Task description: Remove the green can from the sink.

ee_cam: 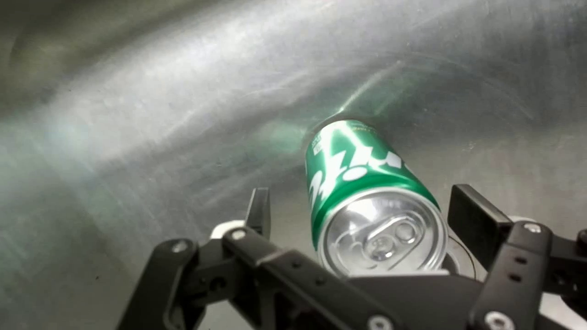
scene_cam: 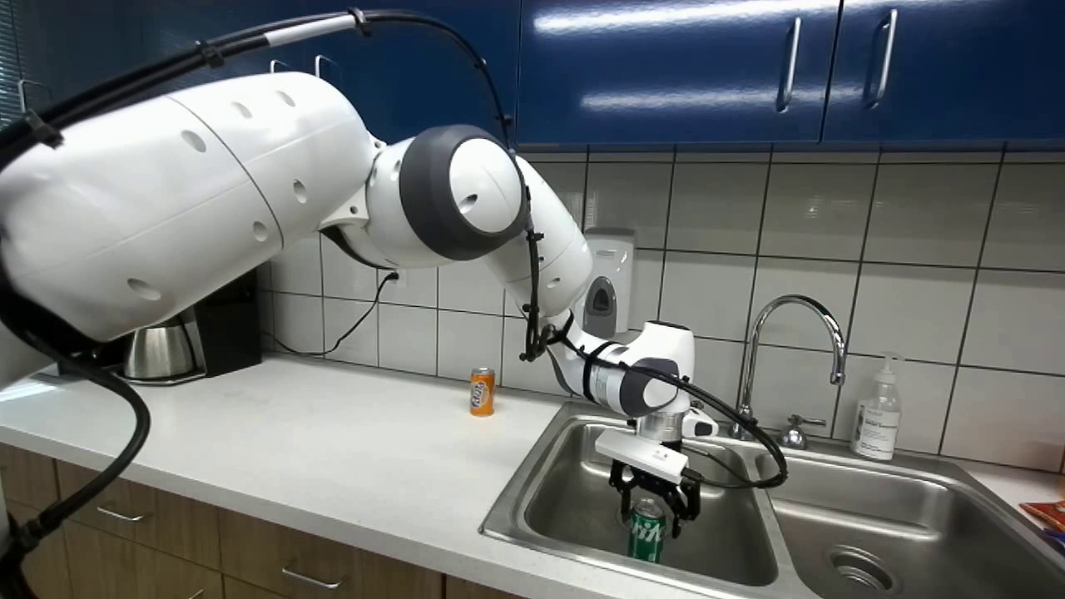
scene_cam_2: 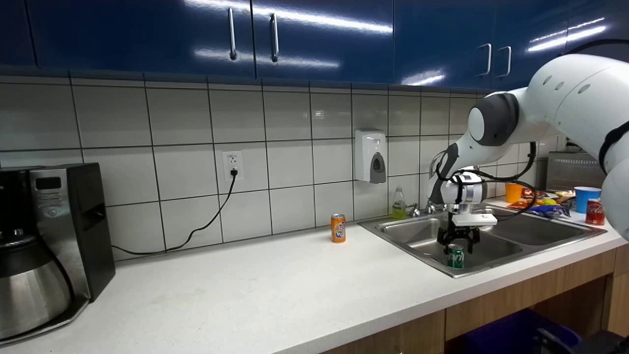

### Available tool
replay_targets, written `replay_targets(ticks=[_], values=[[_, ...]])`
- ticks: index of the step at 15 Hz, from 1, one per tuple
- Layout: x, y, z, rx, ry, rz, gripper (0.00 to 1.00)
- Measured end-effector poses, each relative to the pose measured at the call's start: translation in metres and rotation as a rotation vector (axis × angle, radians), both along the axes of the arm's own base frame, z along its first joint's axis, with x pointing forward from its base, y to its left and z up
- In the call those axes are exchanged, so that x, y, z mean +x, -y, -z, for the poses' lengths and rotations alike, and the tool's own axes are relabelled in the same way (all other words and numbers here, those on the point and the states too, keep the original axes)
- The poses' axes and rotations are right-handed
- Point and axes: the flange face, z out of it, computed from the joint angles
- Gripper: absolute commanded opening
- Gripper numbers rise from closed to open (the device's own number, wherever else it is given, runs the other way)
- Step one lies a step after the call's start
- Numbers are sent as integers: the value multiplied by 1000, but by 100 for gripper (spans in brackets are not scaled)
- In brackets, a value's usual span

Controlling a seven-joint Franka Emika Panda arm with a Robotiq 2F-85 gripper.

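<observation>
The green can stands upright in the left-hand basin of the steel sink. It also shows in an exterior view, where the sink is at the right. In the wrist view, the can has its silver top toward me and white lettering on its side. My gripper is open, with one finger on each side of the can's top. Gaps show on both sides, wider at the left finger. In both exterior views, the gripper points down at the can. The can's lower front is partly hidden.
A chrome faucet curves up behind the sink, near a soap bottle. An orange can stands on the counter beside the sink. A dispenser hangs on the wall. A red can and blue cup stand beyond the sink.
</observation>
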Motion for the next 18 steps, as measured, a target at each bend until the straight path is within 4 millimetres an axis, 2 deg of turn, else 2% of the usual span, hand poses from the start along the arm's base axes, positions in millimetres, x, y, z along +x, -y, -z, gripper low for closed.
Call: replay_targets(ticks=[9, 10, 11, 15, 16, 18], values=[[4, -2, 4, 2, 4, 5, 98], [5, -2, 5, 1, 4, 6, 74], [5, -2, 6, 1, 4, 6, 73], [5, -2, 9, 2, 2, 8, 43], [5, -2, 9, 2, 1, 9, 38], [5, -2, 9, 2, 2, 9, 38]])
